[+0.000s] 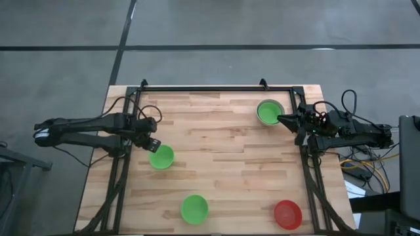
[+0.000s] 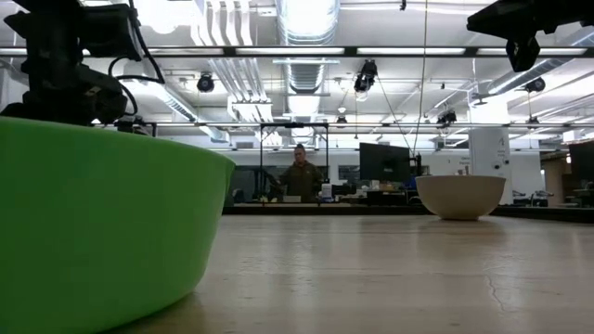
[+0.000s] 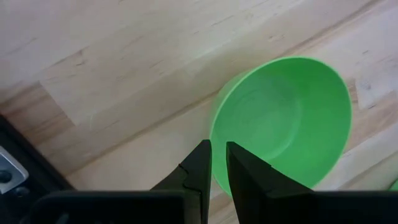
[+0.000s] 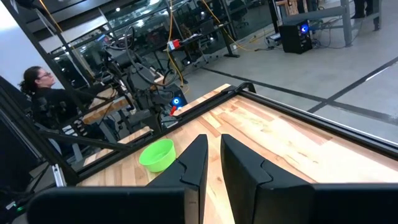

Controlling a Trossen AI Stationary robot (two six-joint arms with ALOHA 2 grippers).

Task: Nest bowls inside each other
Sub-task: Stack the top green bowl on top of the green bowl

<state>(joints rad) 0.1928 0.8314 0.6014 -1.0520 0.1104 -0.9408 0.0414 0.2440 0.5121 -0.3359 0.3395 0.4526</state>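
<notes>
- High view: left gripper point(image 1: 153, 143), fingers nearly closed and empty, hovers just beside a green bowl point(image 1: 161, 157).
- Right gripper point(image 1: 283, 119), nearly closed, is held high, clear of the far green-in-white bowl point(image 1: 269, 112).

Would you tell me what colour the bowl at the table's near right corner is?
Red: the small round plastic bowl shows best in the high view.

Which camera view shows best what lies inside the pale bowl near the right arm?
The high view. It looks straight down, so the pale bowl shows its rim with a green bowl nested inside. The low view shows only its outer wall from the side, not the inside. Neither wrist view shows it.
</notes>
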